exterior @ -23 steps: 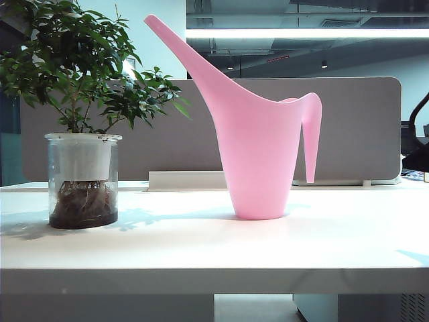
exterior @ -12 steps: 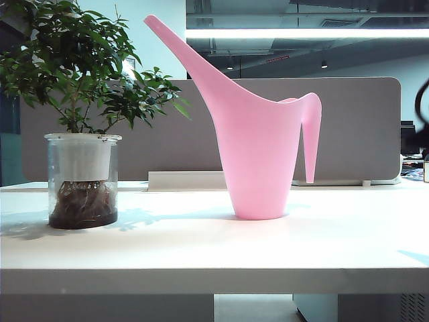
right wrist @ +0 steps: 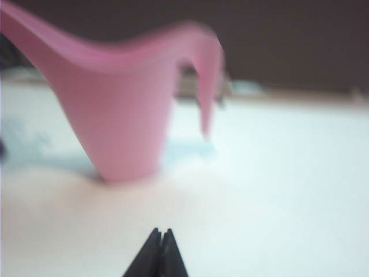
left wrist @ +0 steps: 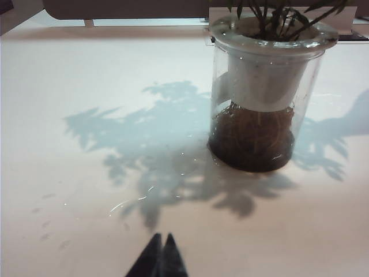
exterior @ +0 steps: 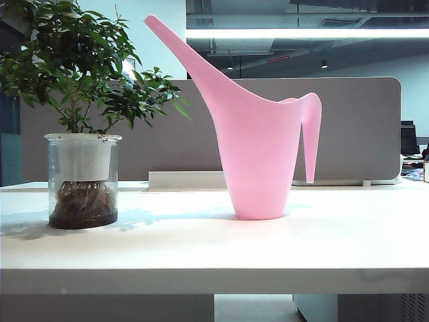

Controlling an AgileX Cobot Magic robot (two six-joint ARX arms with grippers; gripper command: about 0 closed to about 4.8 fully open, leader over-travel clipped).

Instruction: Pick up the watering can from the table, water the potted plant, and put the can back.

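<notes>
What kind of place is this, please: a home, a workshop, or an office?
Probably an office. The white table backs onto a grey desk partition, a ceiling strip light runs overhead, and a monitor stands behind at the right.

The pink watering can [exterior: 258, 151] stands upright on the white desk [exterior: 214, 245], near the middle. Its smooth body tapers to a narrow base, a long thin spout slants up toward the plant, and a slim curved handle hangs down on the opposite side. The potted plant [exterior: 82, 100] stands upright well apart to the can's left: a bushy little tree with dark green leaves in a clear glass cylinder, with a white insert above brown roots and dark soil. Both cast pale shadows on the desk.
</notes>
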